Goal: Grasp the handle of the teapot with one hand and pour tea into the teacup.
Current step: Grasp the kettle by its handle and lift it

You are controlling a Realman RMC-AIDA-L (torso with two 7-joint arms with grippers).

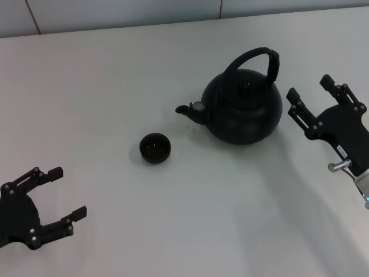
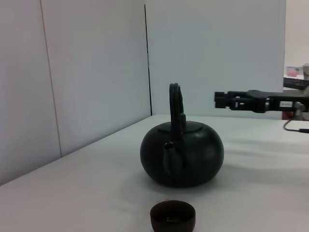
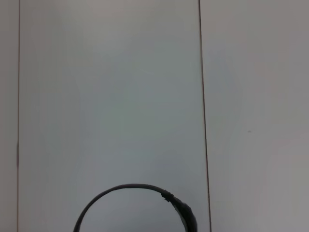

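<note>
While the teapot (image 1: 242,107) sits untouched near the centre of the white table (image 1: 115,75), the job looks to be at its approach stage: nothing has been gripped or tilted. Its arched handle (image 1: 256,60) stands upright over the lid, the thicker ribbed part on the side toward 3 o'clock, and the short spout (image 1: 191,109) with its pale ring points toward 9 o'clock. At about 8 o'clock from the pot, near but apart from it, stands the small dark teacup (image 1: 155,148), upright, just beyond the spout's line.

At 3 o'clock from the pot the right gripper (image 1: 311,101) hovers beside the body, fingers spread apart and holding nothing; its wrist view catches only the top of the hoop. My reading is that this arm should go in toward 9 o'clock, set its fingers either side of the ribbed part and close, before lifting and tipping the spout over the cup.

Far off at 8 o'clock the left gripper (image 1: 55,193) rests parked, fingers also apart and empty.

No brand, label or writing can be read anywhere.
</note>
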